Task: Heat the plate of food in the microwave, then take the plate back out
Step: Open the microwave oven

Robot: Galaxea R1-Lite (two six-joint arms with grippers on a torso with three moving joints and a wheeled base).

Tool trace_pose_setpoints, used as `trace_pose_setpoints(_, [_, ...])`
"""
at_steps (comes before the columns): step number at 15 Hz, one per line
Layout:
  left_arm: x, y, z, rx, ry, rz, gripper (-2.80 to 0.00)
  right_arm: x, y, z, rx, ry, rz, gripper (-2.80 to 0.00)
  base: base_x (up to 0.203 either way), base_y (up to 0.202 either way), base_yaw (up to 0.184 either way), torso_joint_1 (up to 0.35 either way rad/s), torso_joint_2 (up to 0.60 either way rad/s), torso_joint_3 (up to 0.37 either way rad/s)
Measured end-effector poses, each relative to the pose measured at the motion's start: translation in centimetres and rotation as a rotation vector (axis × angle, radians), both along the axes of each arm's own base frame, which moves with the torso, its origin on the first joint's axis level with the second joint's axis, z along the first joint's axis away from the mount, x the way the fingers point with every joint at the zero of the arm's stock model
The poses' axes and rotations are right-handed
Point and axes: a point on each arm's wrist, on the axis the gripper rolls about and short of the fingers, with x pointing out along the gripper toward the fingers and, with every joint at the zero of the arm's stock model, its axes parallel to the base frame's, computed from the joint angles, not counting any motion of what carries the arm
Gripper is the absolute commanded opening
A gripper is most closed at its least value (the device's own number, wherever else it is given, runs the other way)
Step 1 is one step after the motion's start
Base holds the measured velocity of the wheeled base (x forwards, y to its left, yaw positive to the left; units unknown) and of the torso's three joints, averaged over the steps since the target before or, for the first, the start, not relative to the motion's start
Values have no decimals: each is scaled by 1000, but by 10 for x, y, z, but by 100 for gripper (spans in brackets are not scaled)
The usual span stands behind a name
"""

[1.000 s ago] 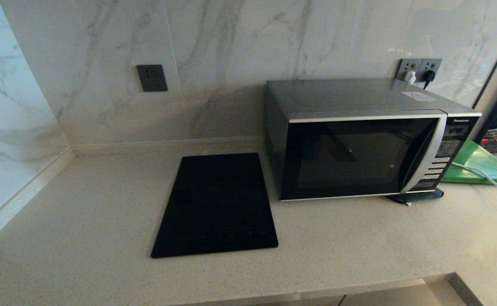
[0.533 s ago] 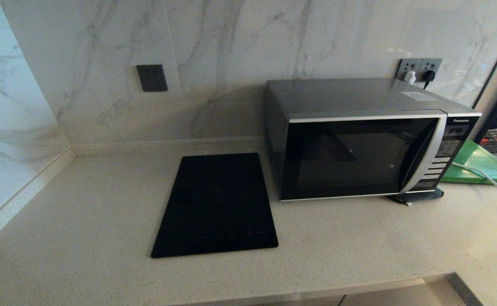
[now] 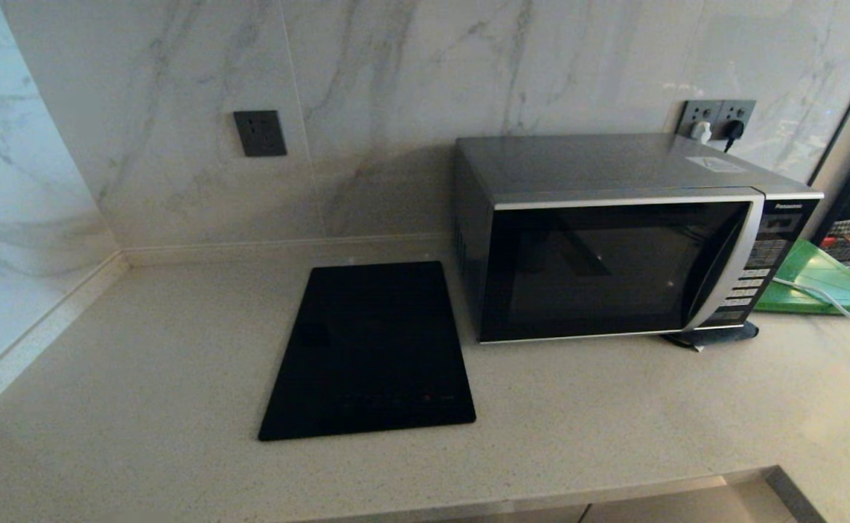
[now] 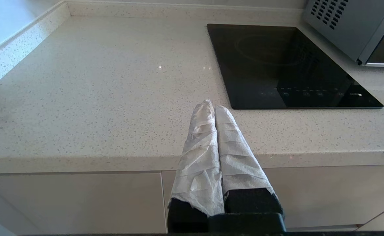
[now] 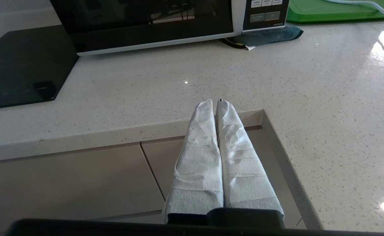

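The left hand [image 4: 214,106] has two long tapering fingers [image 4: 202,154] wrapped in creased white tape, laid on in overlapping bands. Near the base the wrap ends in a ragged edge and bare black finger stock shows, set in a black body. The right hand [image 5: 215,101] is alike: two white-taped fingers [image 5: 241,164] with smoother bands, running down into a black mount with a dark rim.

Neither arm shows in the head view. The left pincer [image 4: 214,106] has its two white-wrapped fingers [image 4: 200,147] pressed together, empty, hanging just off the front edge of the desk [image 4: 96,98]. The right pincer [image 5: 215,104] is likewise closed and empty, tips over the same front edge.
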Motion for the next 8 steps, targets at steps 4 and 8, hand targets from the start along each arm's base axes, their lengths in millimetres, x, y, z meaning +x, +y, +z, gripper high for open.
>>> trace_pose_setpoints(4, [0,0,0,0,0,0,-280,0,0,0,0,1,0,-280,0,0,0,0,0,0])
trace_pose_setpoints(8, [0,0,0,0,0,0,-280,0,0,0,-1,0,0,-280,0,0,0,0,0,0])
